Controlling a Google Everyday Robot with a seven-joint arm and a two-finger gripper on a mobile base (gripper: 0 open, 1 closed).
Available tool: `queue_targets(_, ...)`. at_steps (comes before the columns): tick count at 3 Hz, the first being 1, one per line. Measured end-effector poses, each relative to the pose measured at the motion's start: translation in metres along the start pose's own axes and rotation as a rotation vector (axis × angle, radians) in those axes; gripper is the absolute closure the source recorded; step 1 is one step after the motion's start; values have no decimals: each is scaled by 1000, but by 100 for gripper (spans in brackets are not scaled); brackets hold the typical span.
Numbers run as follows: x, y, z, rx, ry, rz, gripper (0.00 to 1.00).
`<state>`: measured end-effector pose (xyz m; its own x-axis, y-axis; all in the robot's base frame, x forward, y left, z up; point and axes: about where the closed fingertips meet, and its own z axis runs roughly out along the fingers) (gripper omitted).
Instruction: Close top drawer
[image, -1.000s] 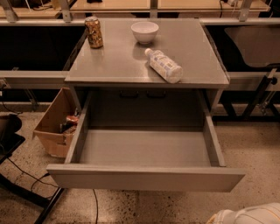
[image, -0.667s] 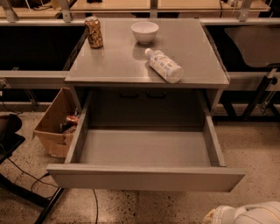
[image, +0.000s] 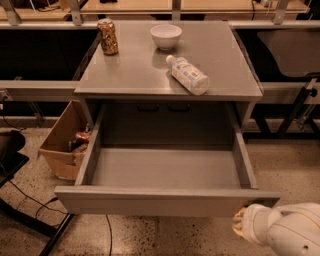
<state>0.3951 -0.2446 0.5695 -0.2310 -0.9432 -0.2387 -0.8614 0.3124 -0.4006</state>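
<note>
Under the right corner of the open top drawer (image: 165, 201) sits the pincer (image: 241, 223), its spread cannot be told.

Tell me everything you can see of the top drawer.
The top drawer is a wide, shallow grey box, metal by its look, with a plain handle-less front. It stands pulled far out from under the cabinet top, level, and nothing lies inside it. The gripper sits at the front panel's lower right corner; whether it touches is unclear.
</note>
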Motion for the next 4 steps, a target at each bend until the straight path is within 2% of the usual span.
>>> queue_targets(1,-1,-3,0,6,-5,-6,100)
queue_targets(3,-36,-55,-1,110,-76,-98,100)
queue_targets(4,-36,-55,-1,110,-76,-98,100)
